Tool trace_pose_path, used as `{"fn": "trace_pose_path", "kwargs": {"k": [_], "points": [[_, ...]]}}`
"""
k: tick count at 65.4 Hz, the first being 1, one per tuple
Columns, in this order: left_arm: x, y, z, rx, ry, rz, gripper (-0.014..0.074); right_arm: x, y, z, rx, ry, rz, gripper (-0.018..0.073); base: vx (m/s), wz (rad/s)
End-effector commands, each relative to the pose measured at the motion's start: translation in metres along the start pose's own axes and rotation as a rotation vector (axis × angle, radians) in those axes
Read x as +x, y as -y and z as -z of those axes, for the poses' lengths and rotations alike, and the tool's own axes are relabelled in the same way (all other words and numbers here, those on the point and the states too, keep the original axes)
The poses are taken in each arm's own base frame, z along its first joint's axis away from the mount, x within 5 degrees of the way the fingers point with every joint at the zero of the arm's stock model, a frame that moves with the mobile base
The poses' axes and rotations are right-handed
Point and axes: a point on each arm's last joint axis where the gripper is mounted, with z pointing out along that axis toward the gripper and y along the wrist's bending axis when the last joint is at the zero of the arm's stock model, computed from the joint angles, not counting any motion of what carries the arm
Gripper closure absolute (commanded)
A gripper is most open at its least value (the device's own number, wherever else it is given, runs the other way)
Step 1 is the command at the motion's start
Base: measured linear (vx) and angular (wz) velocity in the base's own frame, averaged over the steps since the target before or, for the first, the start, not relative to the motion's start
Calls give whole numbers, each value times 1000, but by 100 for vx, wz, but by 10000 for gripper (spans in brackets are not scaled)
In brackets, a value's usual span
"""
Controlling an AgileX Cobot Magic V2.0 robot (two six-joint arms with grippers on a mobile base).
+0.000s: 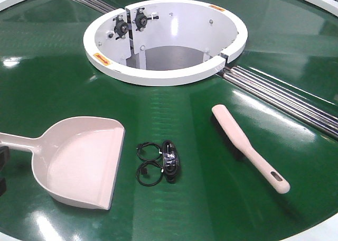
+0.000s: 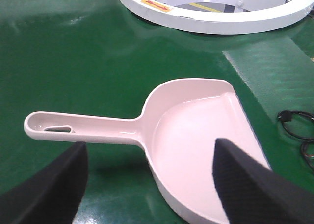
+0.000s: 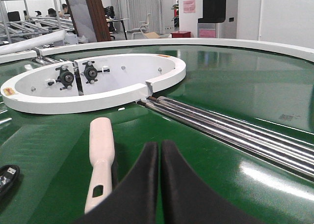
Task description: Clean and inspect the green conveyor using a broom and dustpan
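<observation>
The green conveyor point(image 1: 174, 209) fills the front view, with steel rollers point(image 1: 285, 98) in a seam at right. The dustpan point(image 1: 79, 159) lies at the left, lip toward the centre, handle pointing left. It also shows in the left wrist view point(image 2: 196, 135), where my left gripper point(image 2: 149, 157) is open above it, one finger point(image 2: 49, 189) short of the handle and the other point(image 2: 250, 182) over the scoop. The broom point(image 1: 248, 146) lies at right. In the right wrist view the broom point(image 3: 100, 155) lies just left of my shut, empty right gripper point(image 3: 160, 148).
A white ring-shaped housing point(image 1: 163, 72) stands at the belt's centre. A coiled black cable point(image 1: 161, 161) lies between dustpan and broom. A black part of the left gripper point(image 1: 2, 156) shows at the left edge of the front view.
</observation>
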Motion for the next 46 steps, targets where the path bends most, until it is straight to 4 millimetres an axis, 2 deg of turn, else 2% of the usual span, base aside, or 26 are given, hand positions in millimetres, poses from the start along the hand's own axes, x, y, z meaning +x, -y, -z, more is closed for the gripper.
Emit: {"fn": "trace_pose_path", "kwargs": {"k": [1,8,16,25,31,40,46], "points": [[-18,1,4,15,108,52,66,-6,0,1,-5,77,9,568,0,0],[-31,0,11,11,71,56,77,-6,0,1,-5,77,9,568,0,0],[-67,-7,20,-38,-20,-36,80,-6,0,1,-5,77,9,568,0,0],[-105,-15,14,-91,-252,-139,80,-6,0,1,-5,77,9,568,0,0],[-124,-16,-3,-76,-408,-230,80,-6,0,1,-5,77,9,568,0,0],[-152,-11,-34,66,-544,-447,80,-6,0,1,-5,77,9,568,0,0],[-158,-6,-61,170,-642,-528,80,-6,0,1,-5,77,9,568,0,0]]}}
